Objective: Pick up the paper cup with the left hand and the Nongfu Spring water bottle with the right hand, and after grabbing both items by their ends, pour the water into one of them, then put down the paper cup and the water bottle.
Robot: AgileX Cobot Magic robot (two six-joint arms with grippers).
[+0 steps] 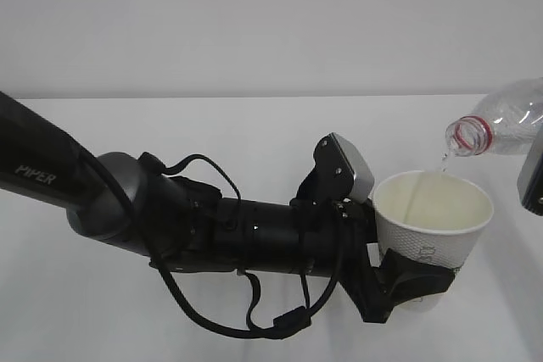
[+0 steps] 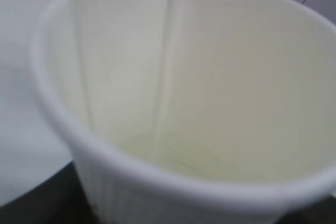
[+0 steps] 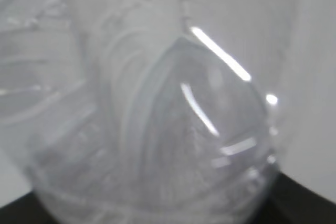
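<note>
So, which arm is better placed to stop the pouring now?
The right. Its end effector holds the tilted water bottle, whose mouth sends a thin stream into the paper cup. The left end effector only holds the cup upright.

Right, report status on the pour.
Left gripper shut on white paper cup. Right gripper holds tilted clear plastic bottle, thin water stream entering cup. Nothing in the way.
</note>
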